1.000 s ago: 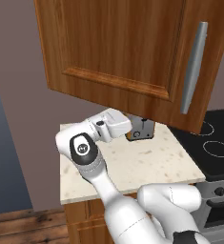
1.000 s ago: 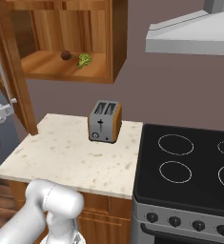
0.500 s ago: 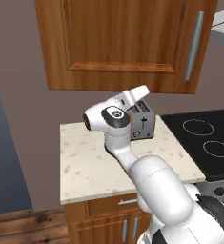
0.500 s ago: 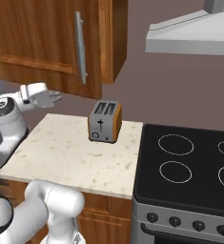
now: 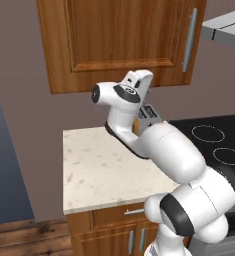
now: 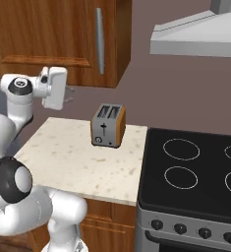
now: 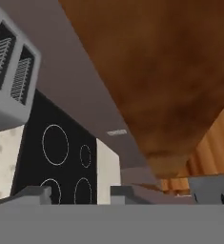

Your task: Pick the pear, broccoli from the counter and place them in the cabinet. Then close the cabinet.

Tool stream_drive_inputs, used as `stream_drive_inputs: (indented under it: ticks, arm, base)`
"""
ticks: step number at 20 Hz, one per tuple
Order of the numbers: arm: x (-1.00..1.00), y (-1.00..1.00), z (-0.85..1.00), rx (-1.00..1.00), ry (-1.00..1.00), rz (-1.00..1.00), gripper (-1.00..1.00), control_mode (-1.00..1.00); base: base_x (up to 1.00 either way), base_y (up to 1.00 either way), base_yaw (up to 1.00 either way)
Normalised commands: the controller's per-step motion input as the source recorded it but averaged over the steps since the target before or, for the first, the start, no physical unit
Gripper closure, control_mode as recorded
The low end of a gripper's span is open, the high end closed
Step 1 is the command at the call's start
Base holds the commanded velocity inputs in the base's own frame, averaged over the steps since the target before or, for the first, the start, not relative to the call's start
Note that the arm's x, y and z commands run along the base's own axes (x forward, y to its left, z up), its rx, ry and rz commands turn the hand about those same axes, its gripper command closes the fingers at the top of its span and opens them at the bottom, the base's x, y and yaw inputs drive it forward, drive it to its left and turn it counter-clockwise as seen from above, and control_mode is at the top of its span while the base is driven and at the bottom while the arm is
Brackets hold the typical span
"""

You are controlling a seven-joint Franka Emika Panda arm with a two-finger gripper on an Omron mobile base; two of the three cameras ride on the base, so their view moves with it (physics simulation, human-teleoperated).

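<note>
1. Left base view: the claw [image 5: 145, 80] is raised at the lower edge of the cabinet [image 5: 120, 40], whose panelled door is shut, with its silver handle [image 5: 190, 40] up and to the claw's right. The fingers are hidden behind the hand here. The toaster [image 5: 148, 115] stands just below the claw, half hidden by the arm. The table [image 5: 96, 167] spreads bare below and to the claw's left, its front and left edges free. The stovetop [image 5: 216, 142] lies low to the right.

2. Right base view: the claw [image 6: 68, 93] points right, just under the cabinet [image 6: 58, 37] bottom, left of the handle [image 6: 99, 41]. Its fingers are spread apart with nothing between them. The toaster [image 6: 107, 125] is below and right of it, well apart, near the table's [image 6: 77, 157] back edge. The stovetop [image 6: 193, 172] meets the table's right edge, under the hood [image 6: 195, 37].

3. Hand view: the picture is rolled. The brown underside of the cabinet [image 7: 161, 76] looms close ahead of the claw; beyond it lie the toaster [image 7: 8, 76], a strip of table [image 7: 1, 159] and the stovetop [image 7: 61, 152].
</note>
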Motion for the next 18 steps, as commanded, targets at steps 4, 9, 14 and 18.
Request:
stream_drive_inputs:
  ticks: [4, 9, 14, 18]
  arm:
    - [0.39, -0.79, 0.16, -0.05, 0.27, 0.18, -1.0, -1.0]
    - [-0.56, -0.67, -0.21, -0.17, -0.11, 0.37, -1.0, -1.0]
    - [-1.0, -0.44, 0.01, -0.23, -0.29, 0.48, -1.0, -1.0]
    - [-1.0, -0.13, 0.58, -0.19, -0.2, 0.43, -1.0, -1.0]
  base:
    - [0.0, 0.0, 0.0]
    - [0.0, 0.0, 0.0]
    - [0.0, 0.0, 0.0]
    - [0.0, 0.0, 0.0]
